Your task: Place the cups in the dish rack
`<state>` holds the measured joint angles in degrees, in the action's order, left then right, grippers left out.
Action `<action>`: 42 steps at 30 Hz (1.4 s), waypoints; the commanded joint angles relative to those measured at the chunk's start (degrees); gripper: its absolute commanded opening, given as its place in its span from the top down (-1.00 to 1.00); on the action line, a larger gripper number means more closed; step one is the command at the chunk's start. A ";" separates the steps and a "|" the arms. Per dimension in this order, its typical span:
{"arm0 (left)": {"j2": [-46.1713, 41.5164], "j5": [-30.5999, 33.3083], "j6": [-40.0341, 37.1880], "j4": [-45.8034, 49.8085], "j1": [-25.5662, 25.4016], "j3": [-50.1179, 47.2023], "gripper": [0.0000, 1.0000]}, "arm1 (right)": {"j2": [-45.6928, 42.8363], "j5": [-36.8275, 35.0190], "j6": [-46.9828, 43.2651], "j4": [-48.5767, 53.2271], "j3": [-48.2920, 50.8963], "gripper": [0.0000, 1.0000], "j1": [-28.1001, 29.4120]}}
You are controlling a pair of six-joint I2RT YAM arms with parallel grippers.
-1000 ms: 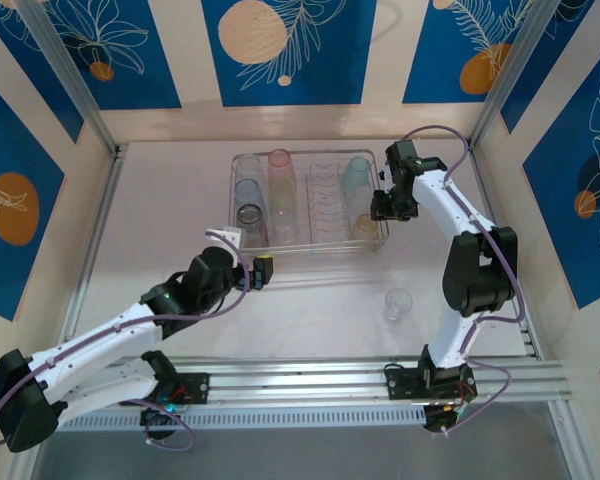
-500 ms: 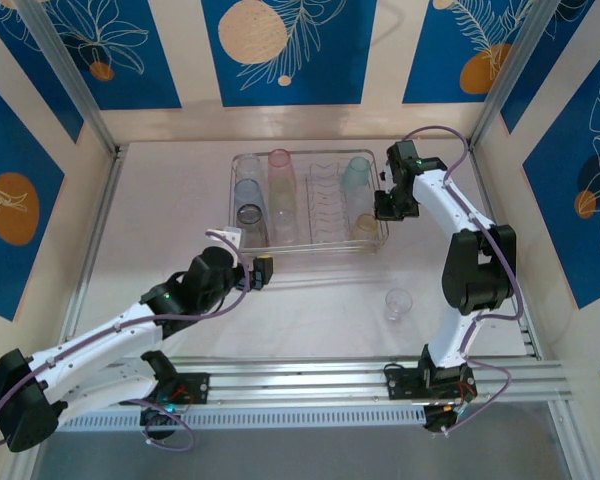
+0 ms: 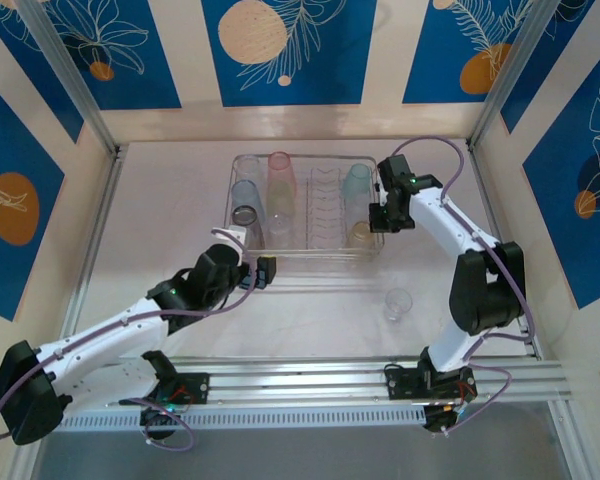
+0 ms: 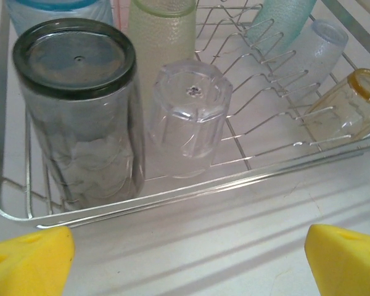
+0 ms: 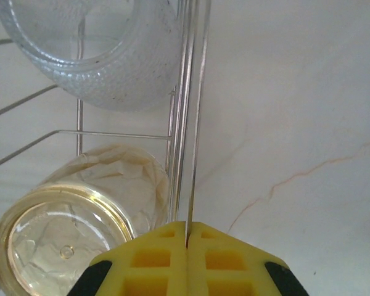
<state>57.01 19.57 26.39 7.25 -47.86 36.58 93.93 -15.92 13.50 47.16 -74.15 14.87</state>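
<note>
Yellow-padded left hand (image 3: 264, 272), spread wide, hovers at the near-left corner of the dish rack (image 3: 302, 249), facing an inverted smoky grey cup (image 4: 80, 117). The rack sits mid-bench, towards the far side. The right hand (image 5: 187, 239) pinches its right rim wire. A clear cup (image 3: 398, 303) stands loose at near right.

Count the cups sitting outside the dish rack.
1. A clear plastic tumbler stands on the white table, on the near side of the silver wire dish rack, off its right corner. Others may be hidden.
</note>
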 commanded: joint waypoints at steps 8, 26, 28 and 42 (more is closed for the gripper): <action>2.14 -1.25 -0.99 -1.78 0.09 2.45 -0.92 | -8.08 3.48 2.57 9.09 8.80 1.00 5.96; 1.76 -1.30 -0.81 -1.60 0.11 1.92 -0.92 | -14.99 8.09 3.56 12.97 4.73 0.06 -0.63; 1.15 -0.94 -0.99 -1.45 0.13 1.62 -0.92 | -13.49 7.59 3.64 14.36 0.43 -0.05 -0.50; -2.56 1.32 -2.40 1.62 0.15 0.09 -0.93 | 10.40 3.35 -2.78 21.84 -29.38 -0.51 0.10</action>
<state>56.27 19.03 25.30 7.38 -47.86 37.32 100.71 -11.20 13.47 64.23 -100.05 14.63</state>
